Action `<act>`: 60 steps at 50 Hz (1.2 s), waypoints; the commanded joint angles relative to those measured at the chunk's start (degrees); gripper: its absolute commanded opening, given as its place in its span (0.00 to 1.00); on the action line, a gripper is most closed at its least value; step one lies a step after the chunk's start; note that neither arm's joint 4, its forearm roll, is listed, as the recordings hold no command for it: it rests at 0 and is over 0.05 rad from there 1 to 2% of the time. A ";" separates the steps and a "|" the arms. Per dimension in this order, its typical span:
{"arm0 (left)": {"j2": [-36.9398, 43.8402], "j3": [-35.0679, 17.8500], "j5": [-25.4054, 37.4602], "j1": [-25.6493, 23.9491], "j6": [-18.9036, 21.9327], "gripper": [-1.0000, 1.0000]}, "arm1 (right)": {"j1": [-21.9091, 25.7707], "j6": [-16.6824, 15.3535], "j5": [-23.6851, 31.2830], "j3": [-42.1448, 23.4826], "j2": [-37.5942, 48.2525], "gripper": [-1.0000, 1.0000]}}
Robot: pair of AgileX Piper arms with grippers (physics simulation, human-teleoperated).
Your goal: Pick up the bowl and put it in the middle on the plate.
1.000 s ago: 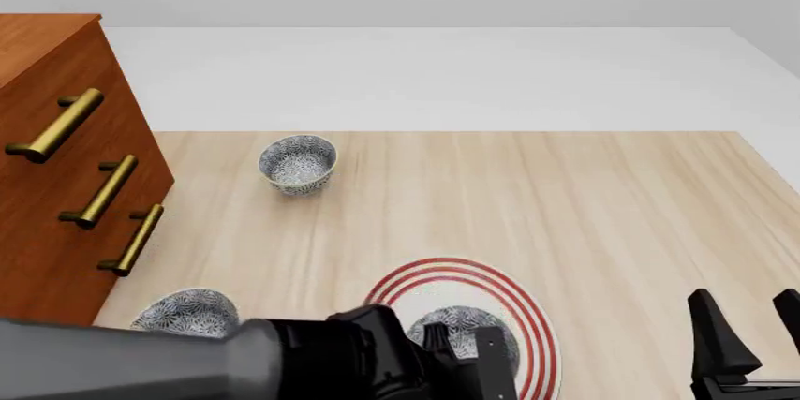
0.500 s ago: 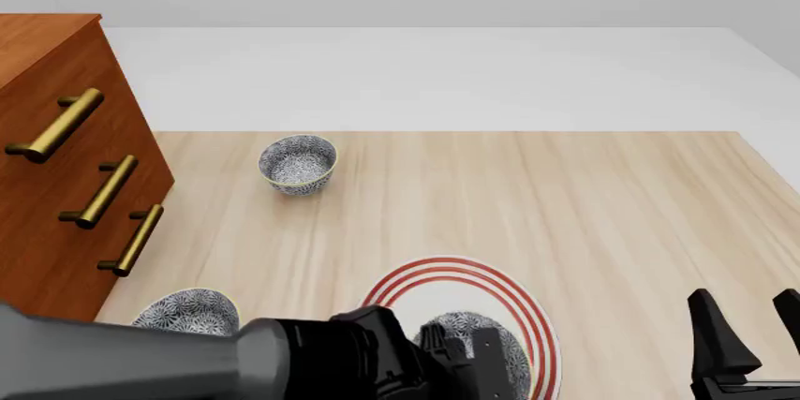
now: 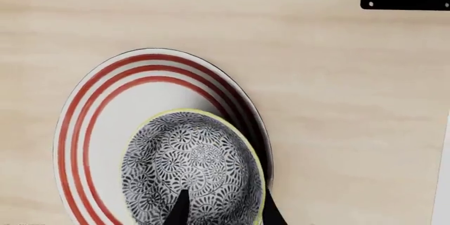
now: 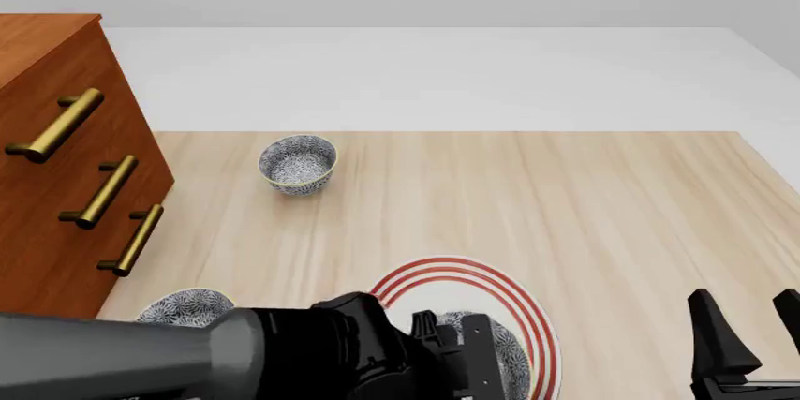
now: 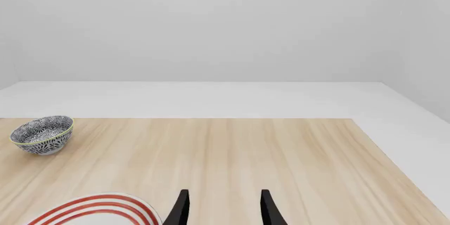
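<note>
The bowl (image 3: 193, 169), blue-grey floral with a pale yellow rim, sits on the plate (image 3: 116, 119), a white one with three red rings. It rests off-centre, near one edge of the plate. My left gripper (image 3: 225, 212) is open and straddles the bowl's wall, with one finger inside and one outside the rim. In the front view my left arm (image 4: 313, 353) covers most of the bowl (image 4: 507, 348) on the plate (image 4: 500, 283). My right gripper (image 4: 747, 302) stands open and empty at the near right, apart from the plate (image 5: 98, 206).
A second floral bowl (image 4: 298, 163) stands at the back left of the table, also seen as the bowl (image 5: 42, 134). A third bowl (image 4: 187, 308) sits near the left front. A wooden drawer cabinet (image 4: 63, 166) with brass handles blocks the left side.
In the front view the left arm has shifted and now hides more of the bowl on the plate. The right arm has not moved.
</note>
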 commanded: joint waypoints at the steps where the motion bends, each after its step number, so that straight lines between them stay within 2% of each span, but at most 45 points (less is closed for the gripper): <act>1: -2.05 0.66 0.79 -1.08 -0.50 1.00 | 0.00 0.01 0.00 0.00 0.00 1.00; 13: -5.48 2.15 0.71 -0.86 -0.52 1.00 | 0.01 -0.02 0.00 0.00 -0.02 1.00; 15: -5.86 1.64 0.84 -1.52 -2.55 1.00 | 0.00 0.00 0.00 0.00 -0.01 1.00; 21: -7.71 2.43 -0.41 0.91 -0.46 1.00 | 0.00 0.00 0.00 0.00 0.01 1.00; 30: -10.72 3.99 -0.59 1.63 0.93 1.00 | 0.01 -0.02 0.00 0.00 0.01 1.00; 60: -17.95 10.52 -3.03 1.97 0.43 1.00 | 0.01 0.00 0.00 0.00 0.01 1.00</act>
